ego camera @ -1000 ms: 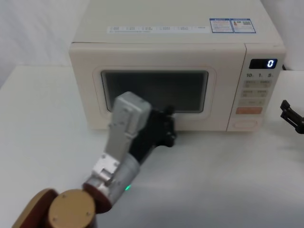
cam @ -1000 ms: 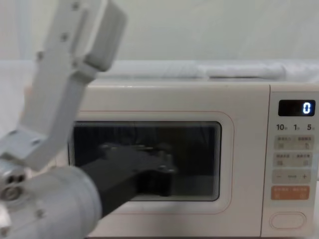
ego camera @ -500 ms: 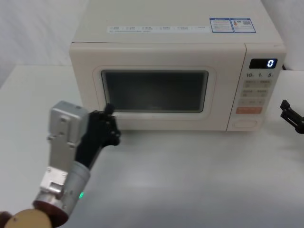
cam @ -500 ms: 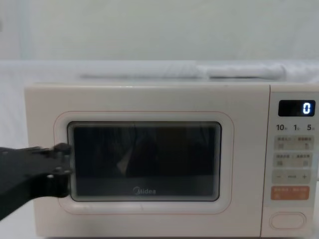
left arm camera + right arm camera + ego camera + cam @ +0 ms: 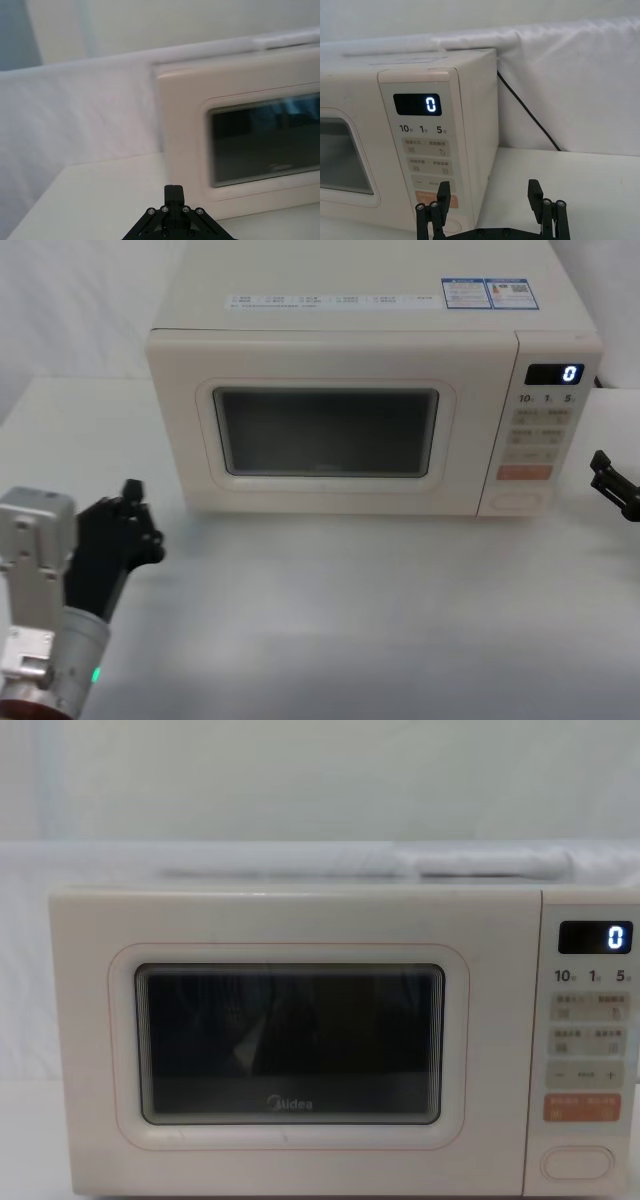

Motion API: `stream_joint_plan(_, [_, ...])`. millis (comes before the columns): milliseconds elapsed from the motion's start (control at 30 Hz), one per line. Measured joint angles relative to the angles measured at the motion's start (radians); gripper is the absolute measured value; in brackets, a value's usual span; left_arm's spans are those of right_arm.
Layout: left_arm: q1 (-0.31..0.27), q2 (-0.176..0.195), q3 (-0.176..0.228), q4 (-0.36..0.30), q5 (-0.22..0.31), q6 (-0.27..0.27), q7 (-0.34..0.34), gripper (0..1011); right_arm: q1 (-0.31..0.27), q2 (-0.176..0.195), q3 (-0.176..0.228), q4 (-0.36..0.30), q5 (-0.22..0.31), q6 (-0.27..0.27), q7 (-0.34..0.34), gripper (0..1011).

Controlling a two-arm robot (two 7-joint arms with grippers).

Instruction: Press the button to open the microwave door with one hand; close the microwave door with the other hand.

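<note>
The cream microwave [image 5: 360,300] stands at the back of the table, and its display [image 5: 596,936] reads 0. The microwave door [image 5: 325,430] with its dark window lies flush with the front, closed. The wide cream button [image 5: 518,502] sits at the bottom of the key panel, under the orange key [image 5: 582,1108]. My left gripper [image 5: 133,490] is shut and hovers over the table, left of and in front of the microwave, clear of the door [image 5: 260,140]. My right gripper [image 5: 489,192] is open, just right of the key panel, touching nothing.
The white table [image 5: 380,610] lies bare in front of the microwave. A black cable [image 5: 525,110] runs down behind the microwave's right side. White cloth [image 5: 300,780] covers the wall behind.
My left arm has drawn back from the door window, moving left and toward me, out of the chest view. The door stays closed. The right gripper has not moved.
</note>
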Motion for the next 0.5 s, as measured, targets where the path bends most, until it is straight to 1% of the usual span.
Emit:
stream_joint_plan(167, [0.002,-0.018,-0.051,0.020,-0.041,-0.011,-0.003,0,0.000,0.000,0.000,0.000,0.000,0.000,0.000,1002])
stream_joint_plan(267, [-0.002,-0.036,-0.089,0.045,-0.077,-0.016,-0.012,0,0.000,0.000,0.000,0.000,0.000,0.000,0.000,1002])
stream_joint_plan(367, [-0.009,-0.048,-0.111,0.069,-0.096,-0.019,-0.017,0,0.000,0.000,0.000,0.000,0.000,0.000,0.000,1002])
stream_joint_plan(500, [-0.015,-0.058,-0.125,0.095,-0.110,-0.021,-0.020,0,0.000,0.000,0.000,0.000,0.000,0.000,0.000,1002])
